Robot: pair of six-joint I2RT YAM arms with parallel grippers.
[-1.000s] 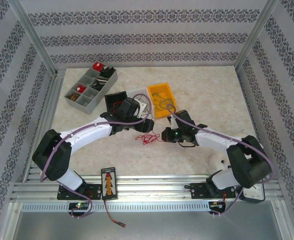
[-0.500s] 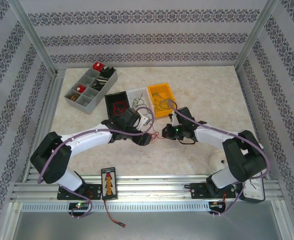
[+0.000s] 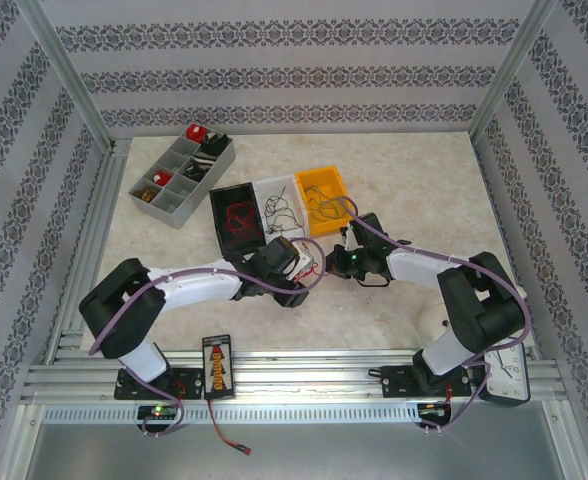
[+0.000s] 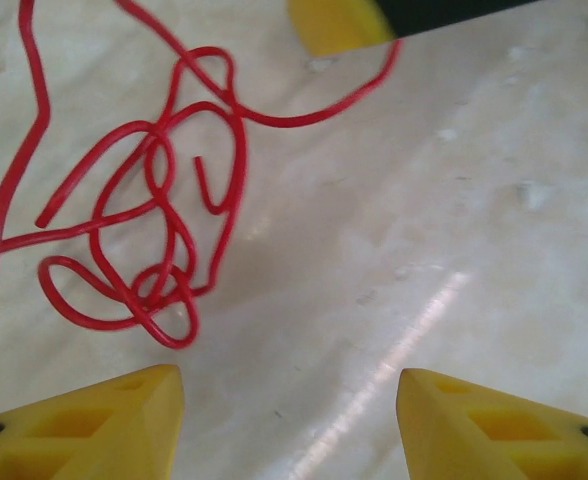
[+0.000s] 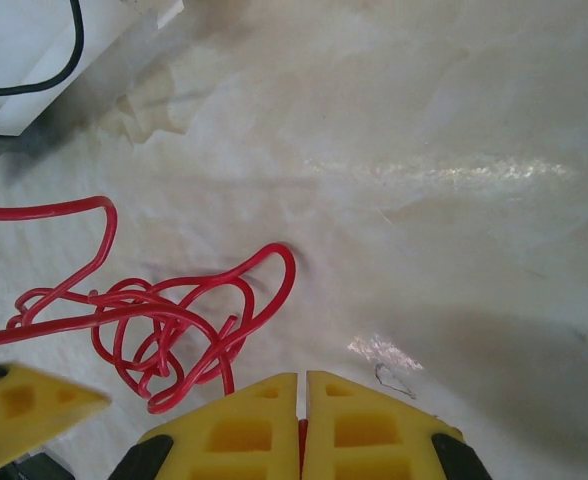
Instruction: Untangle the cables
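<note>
Both the left hand (image 3: pixel 311 276) and the right hand (image 3: pixel 332 266) are facing each other over the middle of the bench (image 3: pixel 414 190), fingertips close together; the red wire tangle (image 4: pixel 160 196) is lying on the bare surface between them, just in front of the trays. In its own wrist view the left hand is standing released; its two yellow fingers (image 4: pixel 104 420) are spreading wide apart and holding nothing; the tangle is sitting ahead of the opening, nearer the finger on the picture's left, clear of both. The right hand is clenching; its fingers (image 5: pixel 239 425) are pressing flat against each other, and a sliver of red is showing in the seam between them, so it is gripping the tangle by one strand. Most of the loops are lying flat on the bench to the left of those fingers in that view; one long strand is trailing off the left edge.

Three trays are sitting side by side behind the hands: a black tray (image 3: pixel 217 215) holding red wires (image 3: pixel 238 213), a white tray (image 3: pixel 274 183) holding thin dark wires (image 3: pixel 279 207), and a yellow tray (image 3: pixel 321 178) holding more dark ones. A grey divided box (image 3: pixel 179 178) is standing well apart at the far left of the bench, with small red and black parts showing in some compartments.
</note>
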